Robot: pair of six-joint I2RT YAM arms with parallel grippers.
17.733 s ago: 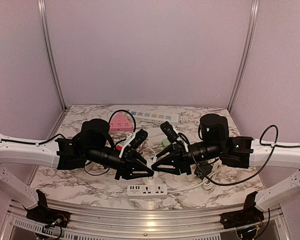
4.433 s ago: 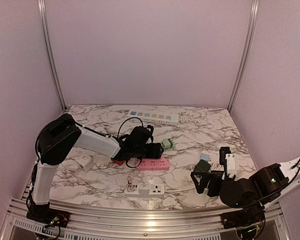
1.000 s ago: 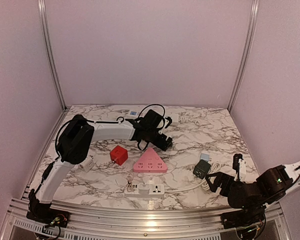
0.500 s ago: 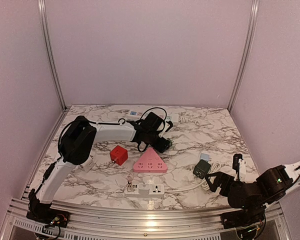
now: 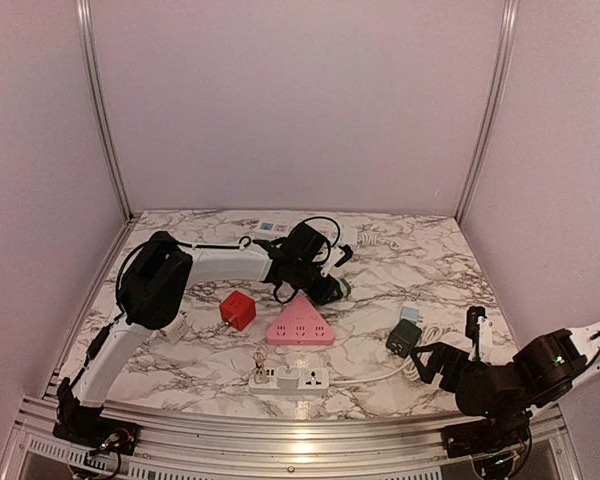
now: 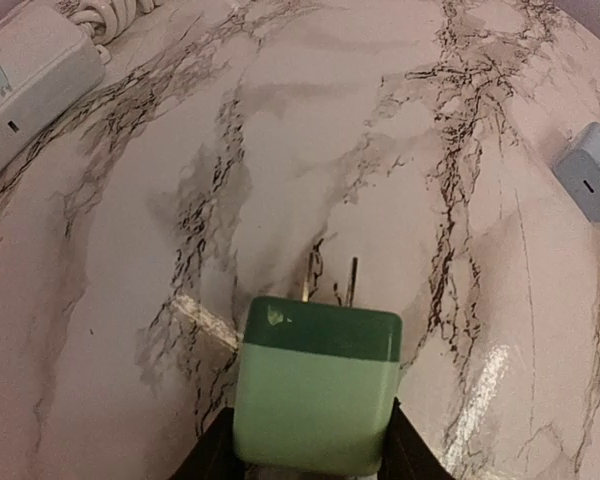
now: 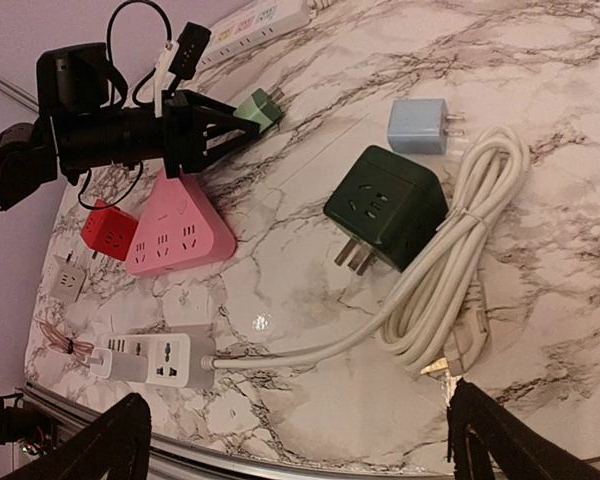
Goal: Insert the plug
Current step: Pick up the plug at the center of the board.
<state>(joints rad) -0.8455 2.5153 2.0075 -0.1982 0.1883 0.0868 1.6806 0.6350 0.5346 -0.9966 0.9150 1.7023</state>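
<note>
A two-tone green plug (image 6: 318, 390) with two metal prongs pointing away sits between my left gripper's (image 6: 310, 446) black fingers, which press on both of its sides just above the marble. From above, the left gripper (image 5: 330, 287) reaches to the table's middle back, with the green plug (image 5: 339, 288) at its tip. The right wrist view shows the same green plug (image 7: 258, 108) held at the fingertips. My right gripper (image 5: 448, 346) hovers open and holds nothing at the near right, its jaws spread wide (image 7: 305, 446).
A pink triangular socket (image 5: 300, 325), a red cube socket (image 5: 237, 310) and a white power strip (image 5: 290, 378) lie in front of the left gripper. A dark green cube socket (image 7: 385, 205), blue-grey adapter (image 7: 418, 125) and coiled white cable (image 7: 460, 280) lie right. A long white strip (image 5: 310, 232) lines the back.
My left gripper's fingers have opened slightly and now hold the green plug; the arm has moved well across and down. The right arm has also moved across and down.
</note>
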